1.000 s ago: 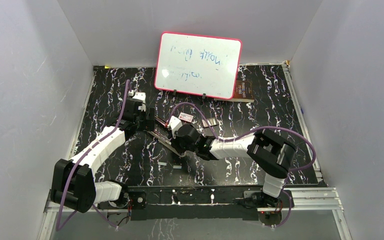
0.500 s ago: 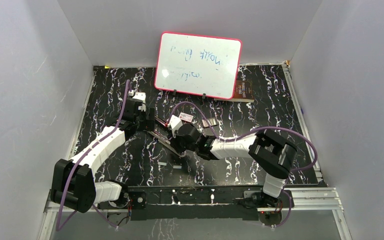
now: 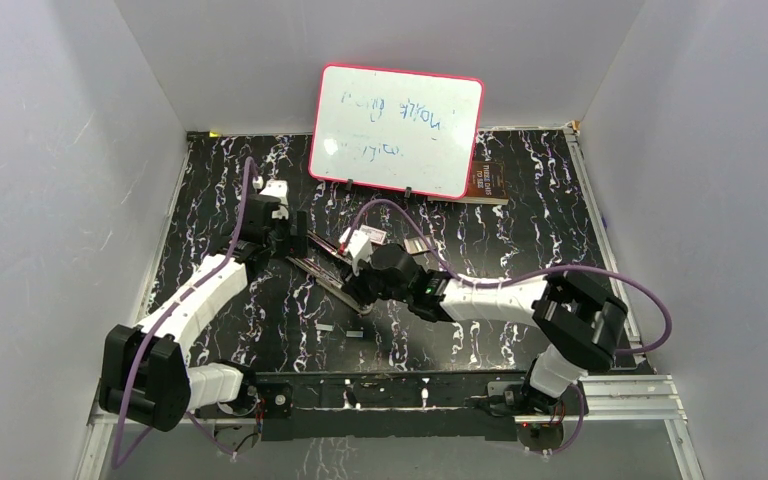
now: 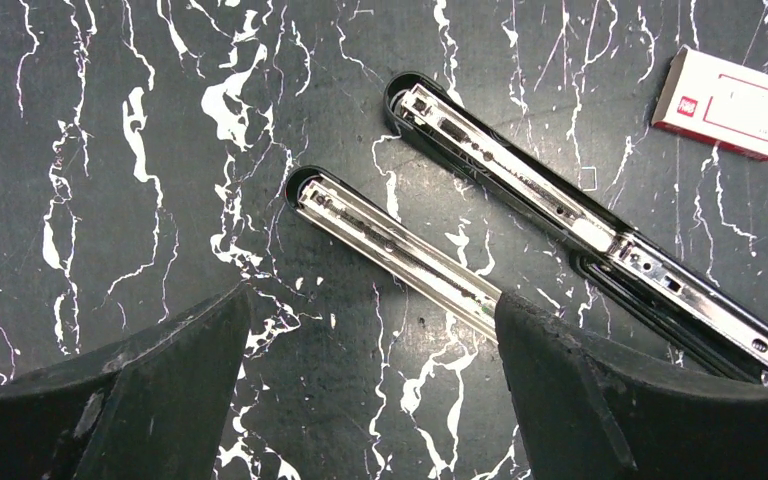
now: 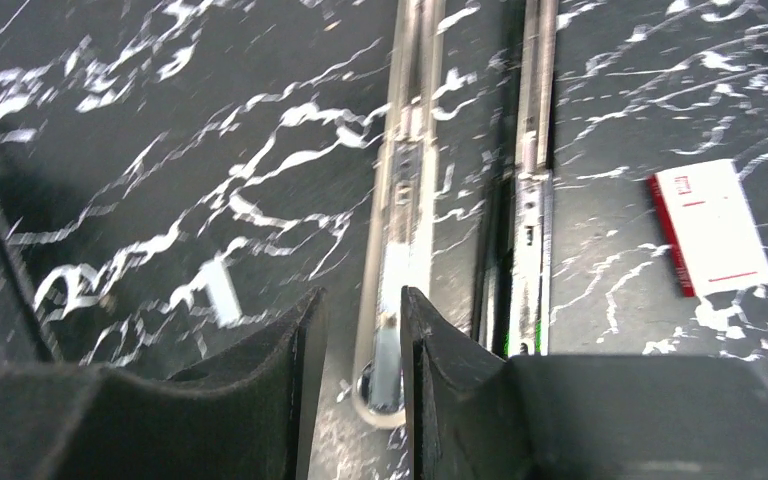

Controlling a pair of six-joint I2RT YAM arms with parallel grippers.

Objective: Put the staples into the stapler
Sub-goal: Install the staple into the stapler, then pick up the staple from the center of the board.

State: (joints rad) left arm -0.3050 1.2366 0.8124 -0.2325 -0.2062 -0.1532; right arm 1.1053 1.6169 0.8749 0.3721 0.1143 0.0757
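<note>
The black stapler (image 3: 328, 280) lies opened flat on the table, its two halves side by side with the shiny rails up. The left wrist view shows both halves (image 4: 400, 245), as does the right wrist view (image 5: 405, 200). My left gripper (image 3: 297, 236) is open and empty over the stapler's far end (image 4: 372, 295). My right gripper (image 3: 362, 282) hovers over the near end; its jaws stand narrowly apart (image 5: 362, 295) with the rail's end showing between them. Loose staples (image 3: 325, 328) lie on the table in front; one strip shows blurred (image 5: 218, 290).
A small white box with red label (image 3: 364, 238) lies beside the stapler (image 4: 735, 105) (image 5: 712, 225). A pink-framed whiteboard (image 3: 397, 130) stands at the back with a brown book (image 3: 486, 181) behind it. A small grey-and-black block (image 3: 421, 246) lies right of the box.
My right arm's elbow has swung to the right and its gripper has shifted slightly right along the stapler's near end. My left gripper has barely moved.
</note>
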